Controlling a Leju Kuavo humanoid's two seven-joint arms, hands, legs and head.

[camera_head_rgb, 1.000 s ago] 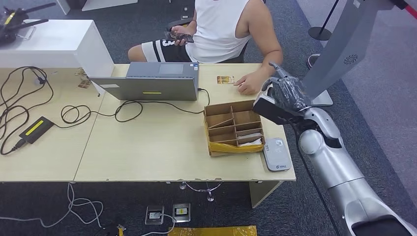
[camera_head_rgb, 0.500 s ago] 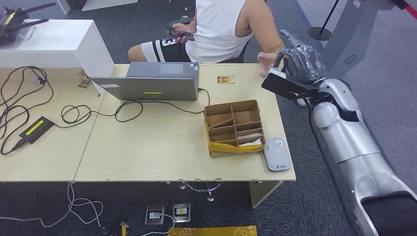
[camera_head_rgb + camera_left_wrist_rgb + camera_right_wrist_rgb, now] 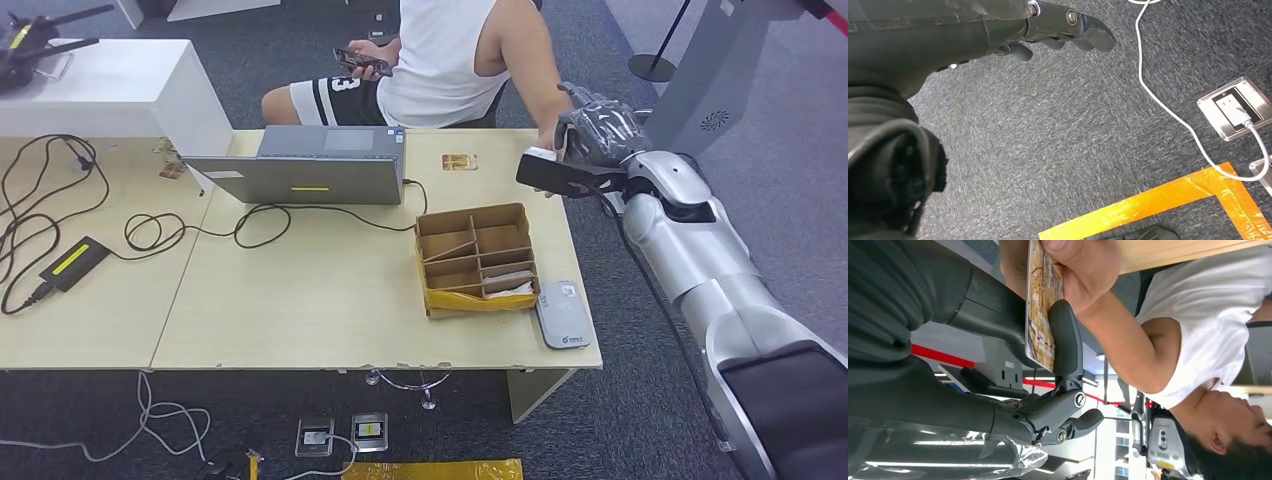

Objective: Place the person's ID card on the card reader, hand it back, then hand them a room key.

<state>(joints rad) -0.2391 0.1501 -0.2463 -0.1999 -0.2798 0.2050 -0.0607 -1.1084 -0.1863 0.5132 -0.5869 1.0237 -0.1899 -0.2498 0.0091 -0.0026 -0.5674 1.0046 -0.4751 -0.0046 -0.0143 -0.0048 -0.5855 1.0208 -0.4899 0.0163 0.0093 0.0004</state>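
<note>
Head view: the right hand point(image 3: 597, 135) is raised past the far right corner of the table point(image 3: 300, 300), beside the seated person point(image 3: 450, 60); another card point(image 3: 459, 162) lies flat on the table near the laptop point(image 3: 310, 170). The cardboard divider box point(image 3: 475, 258) sits toward the right edge, with the grey card reader point(image 3: 561, 313) just beside it at the front corner. Left wrist view: the left hand point(image 3: 998, 35) hangs over grey carpet point(image 3: 1073, 140), fingers point(image 3: 1088, 32) loosely extended and holding nothing; orange floor tape point(image 3: 1158, 200) and a floor socket point(image 3: 1233, 107) lie below. Right wrist view: the ID card point(image 3: 1040, 305) stands pinched between the right hand's thumb point(image 3: 1065, 340) and a finger, while the person's hand point(image 3: 1083, 270) grips the card's other end
</note>
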